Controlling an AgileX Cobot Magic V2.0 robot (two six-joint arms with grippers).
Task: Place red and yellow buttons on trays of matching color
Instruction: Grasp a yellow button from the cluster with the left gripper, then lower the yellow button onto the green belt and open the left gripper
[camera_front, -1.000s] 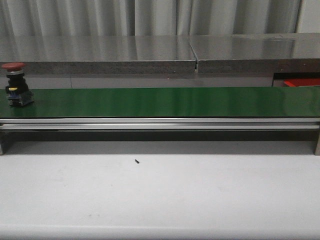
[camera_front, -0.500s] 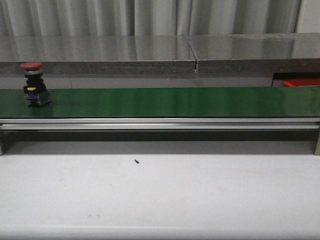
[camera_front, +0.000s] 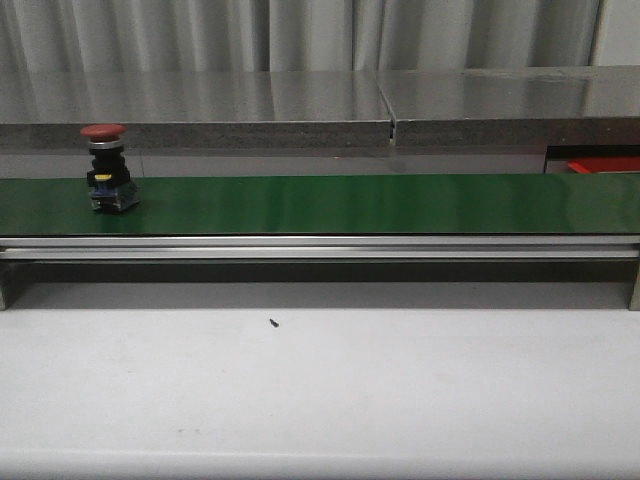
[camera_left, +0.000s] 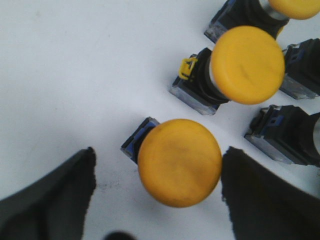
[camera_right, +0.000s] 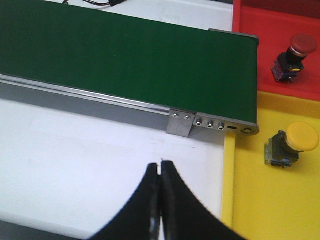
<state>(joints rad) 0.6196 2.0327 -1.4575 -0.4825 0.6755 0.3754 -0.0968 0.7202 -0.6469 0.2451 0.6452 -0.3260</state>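
Note:
A red button (camera_front: 106, 168) stands upright on the green conveyor belt (camera_front: 350, 203) near its left end. In the left wrist view my left gripper (camera_left: 157, 167) is open above a yellow button (camera_left: 179, 162) that lies between its fingers without touching them. More yellow buttons (camera_left: 247, 64) lie close beside it on the white surface. My right gripper (camera_right: 160, 167) is shut and empty over the white table, near the belt's end. Beside it, a yellow button (camera_right: 292, 143) sits on the yellow tray (camera_right: 270, 200) and a red button (camera_right: 295, 52) on the red tray (camera_right: 255, 30).
The belt's metal end bracket (camera_right: 212, 121) stands between my right gripper and the trays. A small dark speck (camera_front: 272, 322) lies on the white table in front of the conveyor. A stone ledge (camera_front: 320, 100) runs behind the belt.
The red button has travelled rightward along the belt from its far left end. Nothing else in the front view has moved.

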